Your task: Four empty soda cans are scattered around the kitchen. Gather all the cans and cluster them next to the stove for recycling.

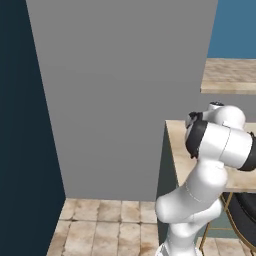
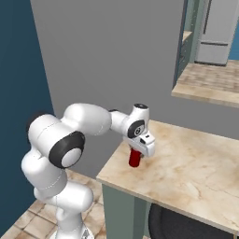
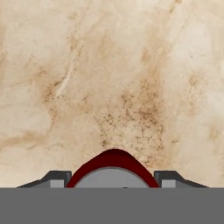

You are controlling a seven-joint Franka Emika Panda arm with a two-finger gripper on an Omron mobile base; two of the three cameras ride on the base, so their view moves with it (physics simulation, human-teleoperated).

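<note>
Your jaws (image 2: 136, 158) are closed on a red soda can (image 2: 134, 158), one fingertip (image 3: 57, 178) pressed to each side of it. In the hand view you look straight down along the can: its red wall curves up between the two dark fingertips, the grey top sits low in the middle, and pale marble lies beyond it.

From the right base view, you can see the can standing upright on the beige marble table (image 2: 196, 163), close to the table's near left corner. The white hand comes down over it from above, so only the lower part of the can shows beneath it. You cannot tell from these views whether the can's base touches the marble or hangs just above it.

Your arm reaches in from the lower left of that view, elbow bent, forearm stretched out level toward the corner of the table. In the left base view the arm rises beside the table's edge (image 1: 172, 150), and the hand is hidden behind the upper joints.

A large plain grey wall (image 2: 112, 56) stands behind the table. Past it on the right you see another marble counter (image 2: 210, 86) and a grey appliance (image 2: 214, 32) farther back. A dark round seat (image 2: 186, 226) sits under the table's near edge, and the floor (image 1: 100, 225) is brown tile.
</note>
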